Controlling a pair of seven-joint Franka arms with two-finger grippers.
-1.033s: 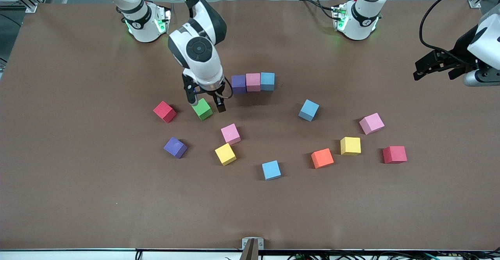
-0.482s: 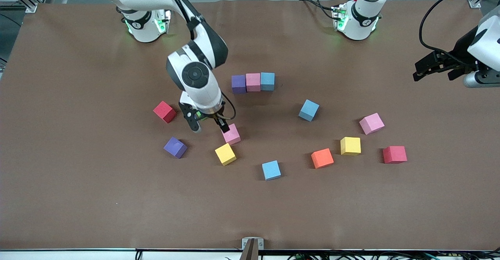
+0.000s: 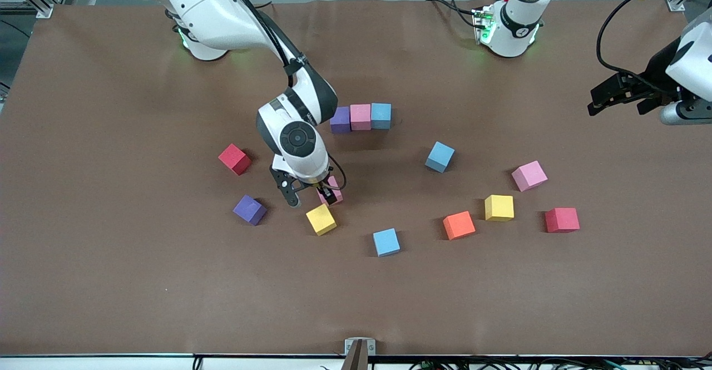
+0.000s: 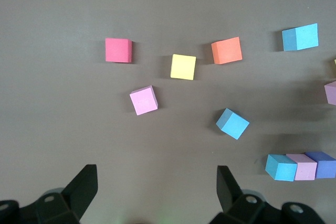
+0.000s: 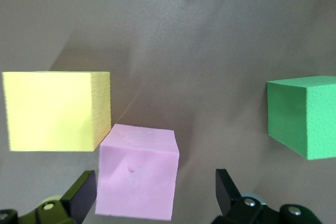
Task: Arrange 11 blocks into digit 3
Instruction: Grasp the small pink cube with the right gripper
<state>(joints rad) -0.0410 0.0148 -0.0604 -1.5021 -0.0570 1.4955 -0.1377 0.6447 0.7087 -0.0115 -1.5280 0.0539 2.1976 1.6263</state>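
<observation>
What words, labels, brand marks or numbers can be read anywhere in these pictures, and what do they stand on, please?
Readable text: none.
Blocks: plain faces, such as the yellow block and pink block under the open right tool.
Arm bases: small dark round marks, as on the left arm's base, too small to read.
The left tool waits, open.

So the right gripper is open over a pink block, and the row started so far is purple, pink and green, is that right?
Not quite. The row's third cube is light blue, not green, as the front view shows: purple, pink, light blue. The rest holds: the right gripper is open over a pink block, shown in the right wrist view.
</observation>
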